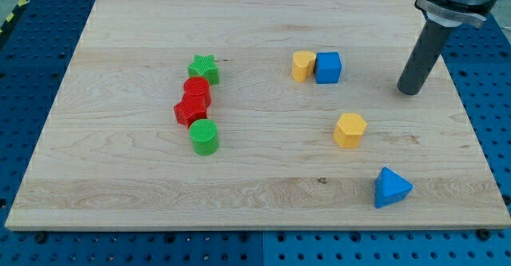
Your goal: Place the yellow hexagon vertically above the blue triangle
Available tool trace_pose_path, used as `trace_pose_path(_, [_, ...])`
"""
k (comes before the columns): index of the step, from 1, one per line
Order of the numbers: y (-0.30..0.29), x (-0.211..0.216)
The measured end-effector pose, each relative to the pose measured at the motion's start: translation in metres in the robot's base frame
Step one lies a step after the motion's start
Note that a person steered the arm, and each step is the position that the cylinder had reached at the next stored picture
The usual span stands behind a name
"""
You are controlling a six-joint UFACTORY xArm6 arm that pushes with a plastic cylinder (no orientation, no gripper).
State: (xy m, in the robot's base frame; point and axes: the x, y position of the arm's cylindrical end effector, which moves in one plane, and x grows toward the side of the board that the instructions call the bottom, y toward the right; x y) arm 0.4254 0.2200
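Note:
The yellow hexagon (350, 129) lies right of the board's middle. The blue triangle (391, 188) lies below and a little to the right of it, near the board's bottom right. My tip (409, 91) rests on the board at the upper right, above and to the right of the yellow hexagon, well apart from it. The rod rises from the tip toward the view's top right corner.
A yellow block (302, 65) touches a blue cube (328, 67) at upper middle. At the left, a green star (204, 68), two red blocks (196, 90) (190, 111) and a green cylinder (204, 136) form a column. The wooden board (120, 186) sits on a blue perforated table.

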Motion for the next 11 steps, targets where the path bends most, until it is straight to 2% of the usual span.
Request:
trace_pose_path(4, [-0.135, 0.031])
trace_pose_path(6, [-0.143, 0.136])
trace_pose_path(7, [-0.143, 0.135])
trace_pose_path(9, [-0.117, 0.092])
trace_pose_path(11, [-0.072, 0.088])
